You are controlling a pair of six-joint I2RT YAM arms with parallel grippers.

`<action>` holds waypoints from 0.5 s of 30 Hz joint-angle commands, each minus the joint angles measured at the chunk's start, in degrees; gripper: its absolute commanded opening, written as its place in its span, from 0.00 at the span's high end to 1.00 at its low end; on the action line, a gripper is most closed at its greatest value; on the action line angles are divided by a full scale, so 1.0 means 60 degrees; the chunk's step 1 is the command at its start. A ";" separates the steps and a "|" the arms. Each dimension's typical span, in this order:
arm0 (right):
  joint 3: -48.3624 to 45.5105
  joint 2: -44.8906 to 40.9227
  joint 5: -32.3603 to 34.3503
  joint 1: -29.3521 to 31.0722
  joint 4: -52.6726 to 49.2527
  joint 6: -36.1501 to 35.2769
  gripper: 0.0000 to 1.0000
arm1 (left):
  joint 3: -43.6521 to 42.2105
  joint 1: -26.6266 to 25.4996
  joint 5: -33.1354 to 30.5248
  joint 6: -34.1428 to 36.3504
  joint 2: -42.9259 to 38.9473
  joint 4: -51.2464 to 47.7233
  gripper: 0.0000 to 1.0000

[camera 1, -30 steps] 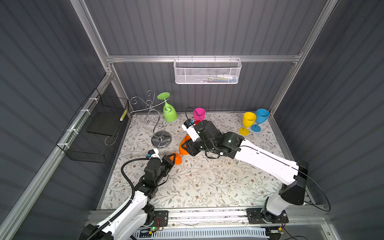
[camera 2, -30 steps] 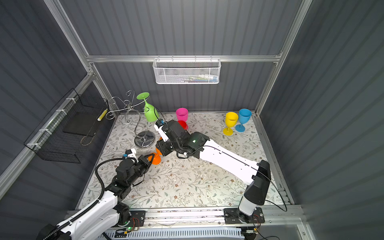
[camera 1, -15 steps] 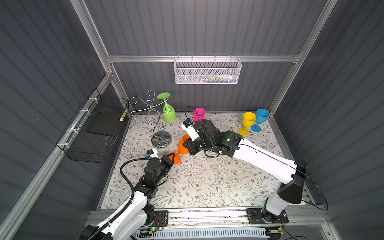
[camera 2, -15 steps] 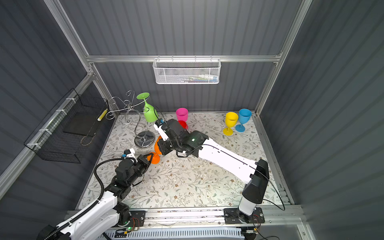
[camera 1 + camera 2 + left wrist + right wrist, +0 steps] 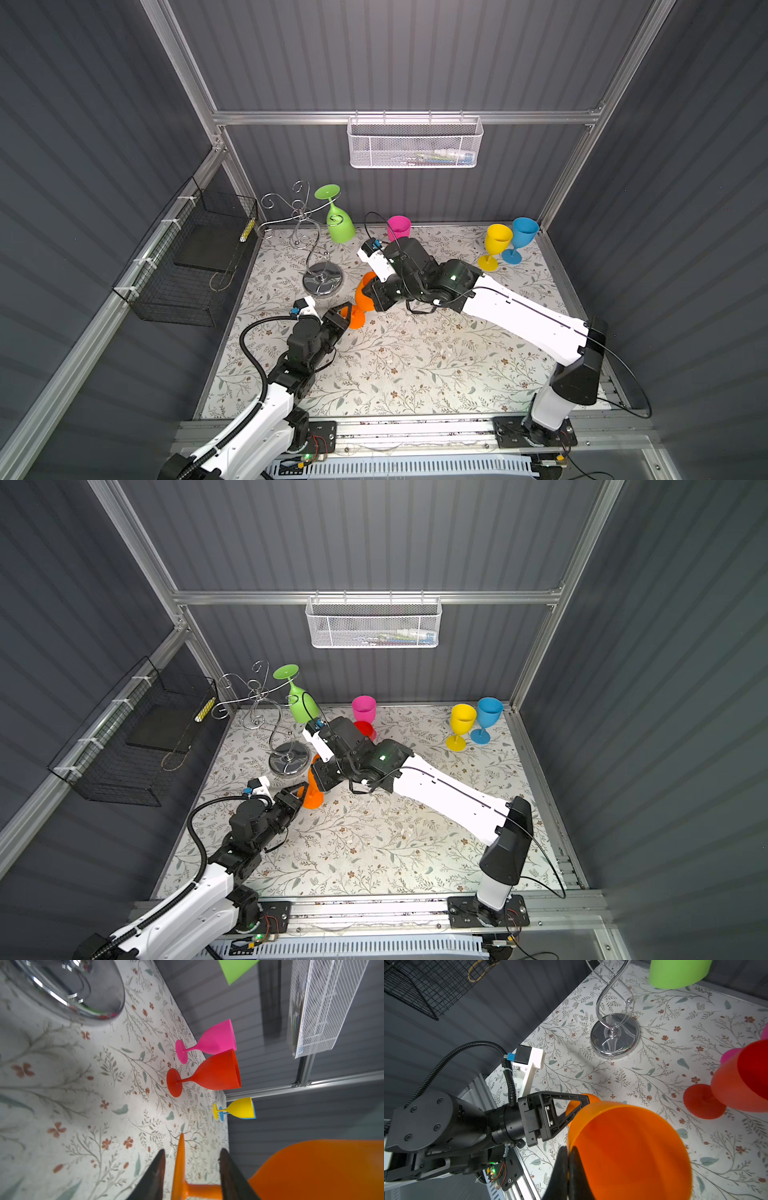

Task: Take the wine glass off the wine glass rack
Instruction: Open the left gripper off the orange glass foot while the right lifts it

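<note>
Noted, against the view a second back, the left gripper (image 5: 192, 1151) let go: jaws parted roughly halfway, one on each face of the foot (image 5: 179, 1167) of the orange wine glass (image 5: 365, 296), gaps showing on both sides, clamping nothing. Noted also the right gripper (image 5: 568, 1150) gone from part-open to fully pinched on the bowl's rim, a finger either side of the wall. Found the glass itself hardly shifted.

Located the orange wine glass off the wine glass rack (image 5: 614, 1034), near its mirror base, bowl up and leaning, foot above the floral mat (image 5: 415, 353). Found a green wine glass (image 5: 340, 222) hanging foot-up on a curled arm of the rack. Counted pink (image 5: 399, 227), red (image 5: 216, 1073), yellow (image 5: 496, 241) and blue (image 5: 524, 230) glasses standing upright on the mat.

Judged the orange glass to be moulded plastic: light, stiff, smooth-walled, unlikely to shatter. Rated a rim pinch adequate for so light a piece but prone to pivoting. Would favour the stem (image 5: 203, 1190) just under the bowl for a surer hold.

Read no brand, label or lettering anywhere. Saw some items in the white mesh basket (image 5: 415, 145), print too small to make out.
</note>
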 commanded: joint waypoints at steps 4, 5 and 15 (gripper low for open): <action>0.0539 0.0129 0.0011 -0.0031 -0.0346 -0.0202 1.00 | 0.0387 -0.0041 -0.0189 0.0236 -0.0368 -0.0432 0.47; 0.0585 0.0136 0.0079 -0.0046 -0.0401 -0.0217 1.00 | 0.0416 -0.0041 -0.0182 0.0269 -0.0387 -0.0509 0.46; 0.1115 -0.0586 0.0387 -0.0587 -0.1314 -0.0564 1.00 | 0.0729 -0.0041 -0.0248 0.0804 -0.0744 -0.1519 0.11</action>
